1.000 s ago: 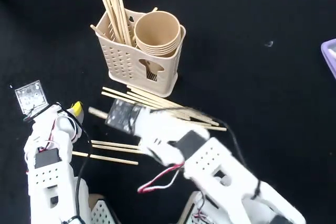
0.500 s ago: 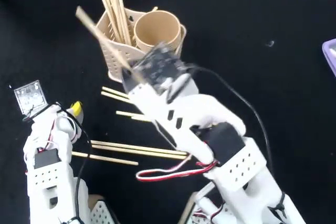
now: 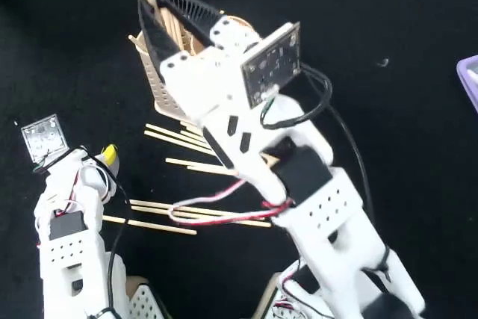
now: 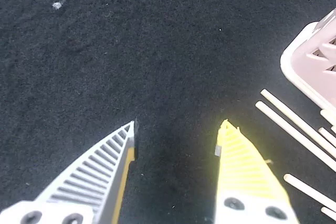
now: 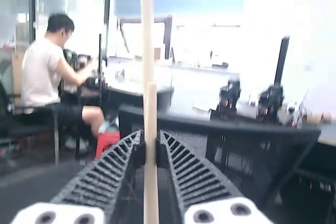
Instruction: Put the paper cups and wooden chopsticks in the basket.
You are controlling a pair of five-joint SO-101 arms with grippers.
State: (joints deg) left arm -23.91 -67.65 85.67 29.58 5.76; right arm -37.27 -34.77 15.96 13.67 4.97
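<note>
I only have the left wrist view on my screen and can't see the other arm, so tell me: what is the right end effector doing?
Observer: The right end effector is shut on two wooden chopsticks, which stick out well past its fingertips.
Operator: Where is it relative to the basket?
Observer: In the high view it is raised above the basket, on the side where other chopsticks already stand.
Operator: Anything on the table that I can't see?
Observer: Yes, three loose chopsticks lie on the black table between the two arms, apart from the ones by the basket.
</note>
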